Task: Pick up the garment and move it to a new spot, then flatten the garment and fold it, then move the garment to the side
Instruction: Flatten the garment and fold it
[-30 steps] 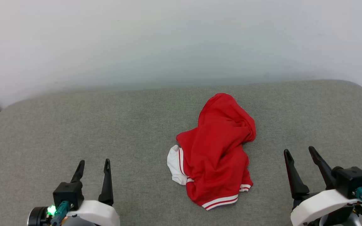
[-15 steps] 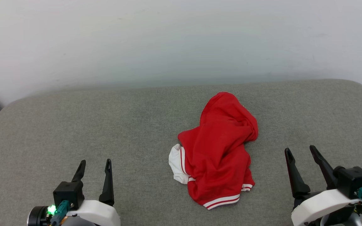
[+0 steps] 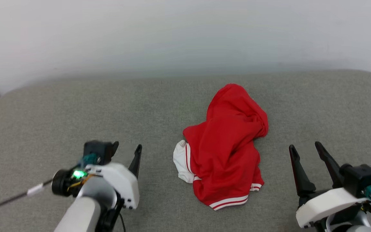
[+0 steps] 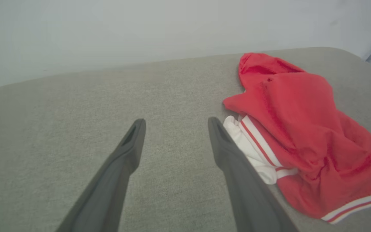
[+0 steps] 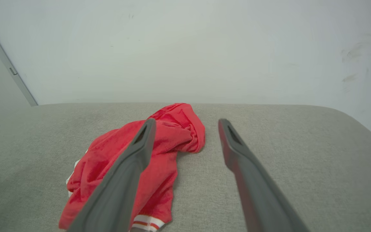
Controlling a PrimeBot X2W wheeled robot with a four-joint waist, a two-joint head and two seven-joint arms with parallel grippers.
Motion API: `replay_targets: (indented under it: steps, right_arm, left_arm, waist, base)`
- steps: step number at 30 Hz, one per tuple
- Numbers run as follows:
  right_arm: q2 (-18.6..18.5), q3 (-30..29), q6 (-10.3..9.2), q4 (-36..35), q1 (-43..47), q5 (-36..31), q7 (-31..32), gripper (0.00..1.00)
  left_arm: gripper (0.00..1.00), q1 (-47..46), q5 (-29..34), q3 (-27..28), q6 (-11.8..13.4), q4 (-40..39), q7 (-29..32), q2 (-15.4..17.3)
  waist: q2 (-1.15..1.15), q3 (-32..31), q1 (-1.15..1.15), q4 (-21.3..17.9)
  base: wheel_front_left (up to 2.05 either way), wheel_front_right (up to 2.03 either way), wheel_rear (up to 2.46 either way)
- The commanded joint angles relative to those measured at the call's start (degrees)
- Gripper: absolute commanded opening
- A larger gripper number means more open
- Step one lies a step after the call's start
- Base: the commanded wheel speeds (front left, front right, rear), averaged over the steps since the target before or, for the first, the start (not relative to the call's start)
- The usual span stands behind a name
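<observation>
Toward the near left of the grey padded surface [image 3: 43,122], the left gripper [image 3: 127,145] hangs with its two dark fingers spread apart and nothing between them. It points up the head view and leans a little toward the middle. A small green light [image 3: 77,174] glows on its wrist, and a thin dark cable [image 3: 11,196] trails off toward the left edge. In the left wrist view the same left gripper [image 4: 176,120] shows only bare grey fabric in the gap, and the tip of its right finger sits just beside the white sleeve, though contact cannot be judged.

At the middle of the surface, slightly right of centre, lies the garment [image 3: 227,141], a crumpled red heap resting on the padding and free of both grippers. A white sleeve [image 3: 180,164] with a red stripe pokes out at its left side. A red-and-white striped hem [image 3: 229,203] lies along its near edge. Its far end bunches into a rounded red fold that reaches toward the pale wall [image 3: 172,32].

At the near right corner the right gripper [image 3: 304,145] is also spread wide and empty, clear of the garment's right side. In the right wrist view the right gripper [image 5: 186,120] frames the garment [image 5: 175,135], which lies beyond and to the left of its fingers.
</observation>
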Motion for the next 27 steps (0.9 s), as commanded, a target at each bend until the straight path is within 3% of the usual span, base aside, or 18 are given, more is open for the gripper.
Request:
replay_targets:
  steps: [1,9,21,22,24,27]
  right_arm:
    - [0.15,0.35,-0.03,-0.24,-1.15,-0.38,0.01,1.0]
    - [0.14,0.71,-0.02,0.37,-3.69,-0.27,-0.36,1.0]
    - [0.15,1.13,-0.02,2.25,-6.18,0.94,-2.03,1.0]
    - [0.15,1.1,-0.02,2.48,-6.17,1.05,-2.19,1.0]
    - [0.14,0.99,-0.02,2.89,-6.14,1.14,-2.46,1.0]
    - [0.14,0.7,-0.02,3.2,-6.43,1.44,-2.81,1.0]
  left_arm:
    - [1.0,-2.61,-0.77,-0.89,-1.26,1.54,2.8,-0.45]
    - [1.0,-12.27,-3.45,-6.26,-6.4,9.95,16.72,-2.76]
    - [1.0,-16.15,-4.71,-12.46,-8.97,21.35,31.23,-4.03]
    - [0.49,-15.89,-5.21,-13.0,-9.28,21.98,32.33,-4.22]
    - [0.0,-15.4,-5.94,-13.75,-9.63,22.55,33.62,-4.54]
    - [0.0,-15.73,-5.23,-13.81,-9.19,22.04,32.89,-3.63]
  waist:
    - [0.0,1.89,0.0,-0.9]
    - [0.0,6.86,0.0,-4.18]
    - [0.0,11.18,0.0,-7.95]
    - [0.0,11.28,0.0,-8.04]
    - [0.0,11.45,0.0,-8.14]
    - [0.0,11.52,0.0,-7.84]
  base:
    - [0.0,0.0,0.0]
    - [0.0,0.0,0.0]
    - [0.0,0.0,0.0]
    - [0.0,0.0,0.0]
    - [0.0,0.0,0.0]
    - [0.0,0.0,0.0]
